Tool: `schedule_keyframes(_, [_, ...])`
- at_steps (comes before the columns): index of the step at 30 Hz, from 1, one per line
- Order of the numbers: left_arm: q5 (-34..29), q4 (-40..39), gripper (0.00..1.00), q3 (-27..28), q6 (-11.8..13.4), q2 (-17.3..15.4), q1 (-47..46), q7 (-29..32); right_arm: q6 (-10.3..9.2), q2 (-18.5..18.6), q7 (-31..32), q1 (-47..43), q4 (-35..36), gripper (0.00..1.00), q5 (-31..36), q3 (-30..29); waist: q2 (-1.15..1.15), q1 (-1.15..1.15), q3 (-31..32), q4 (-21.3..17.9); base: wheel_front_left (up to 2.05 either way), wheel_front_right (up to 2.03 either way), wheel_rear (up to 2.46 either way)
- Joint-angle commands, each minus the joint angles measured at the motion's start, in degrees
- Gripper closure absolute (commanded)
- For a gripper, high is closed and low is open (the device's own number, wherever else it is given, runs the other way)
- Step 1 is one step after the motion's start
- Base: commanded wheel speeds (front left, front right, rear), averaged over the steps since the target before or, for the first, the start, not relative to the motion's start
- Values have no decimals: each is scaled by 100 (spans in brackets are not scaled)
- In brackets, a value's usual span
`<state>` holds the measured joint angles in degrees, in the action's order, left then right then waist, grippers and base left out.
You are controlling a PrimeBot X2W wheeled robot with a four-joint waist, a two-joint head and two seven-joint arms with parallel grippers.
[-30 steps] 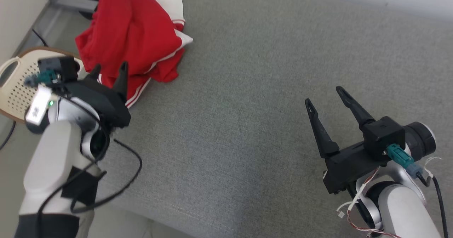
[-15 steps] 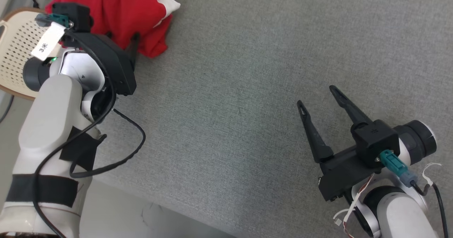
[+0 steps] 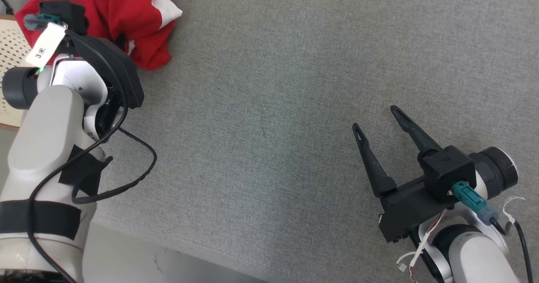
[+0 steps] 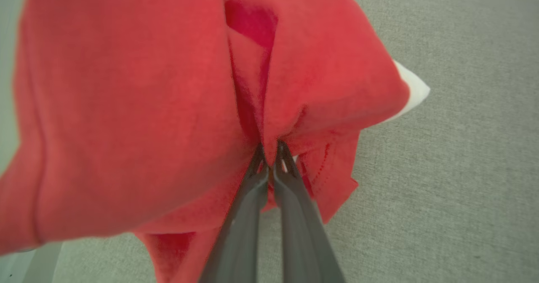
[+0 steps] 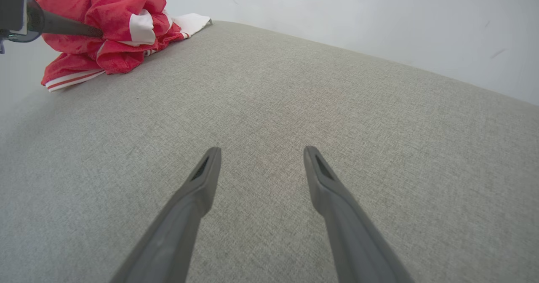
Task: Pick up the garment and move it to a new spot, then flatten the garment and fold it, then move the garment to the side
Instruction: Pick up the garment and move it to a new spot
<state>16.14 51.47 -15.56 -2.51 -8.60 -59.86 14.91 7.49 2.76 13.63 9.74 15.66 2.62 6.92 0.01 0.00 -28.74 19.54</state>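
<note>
Your left gripper point(image 4: 269, 147) has its two dark fingers pinched nearly together on a fold of the crumpled red fabric garment with white panels point(image 4: 126, 106). The garment lies bunched at the far left corner of the grey woven upholstered surface point(image 3: 269, 85), beside a cream perforated plastic basket point(image 3: 10, 43). Your right gripper point(image 3: 374, 117) hovers well apart, jaws wide, holding nothing.
</note>
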Motion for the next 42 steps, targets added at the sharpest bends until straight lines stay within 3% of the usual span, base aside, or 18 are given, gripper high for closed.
schedule_keyframes(1, [38,20,100,21,21,-16,-60,-55,0,23,-13,-13,4,0,-18,-14,-1,0,24,6,0,0,0])
schedule_keyframes(12, [299,12,100,79,-121,162,-88,-551,0,22,-187,4,-372,0,-375,123,-1,0,638,53,0,0,0])
schedule_keyframes(21, [222,-337,100,-249,-307,159,-155,-403,0,23,-628,-71,-896,0,-919,142,-1,0,1527,-299,0,0,0])
schedule_keyframes(29, [322,-1142,100,-1032,-449,487,-125,-202,0,23,-1079,-28,-1464,0,-1453,192,-1,0,2223,-922,0,0,0])
schedule_keyframes(42, [1286,-2500,100,-2174,-494,561,83,257,0,22,-1212,137,-1727,0,-1598,84,-1,0,2194,-2021,0,0,0])
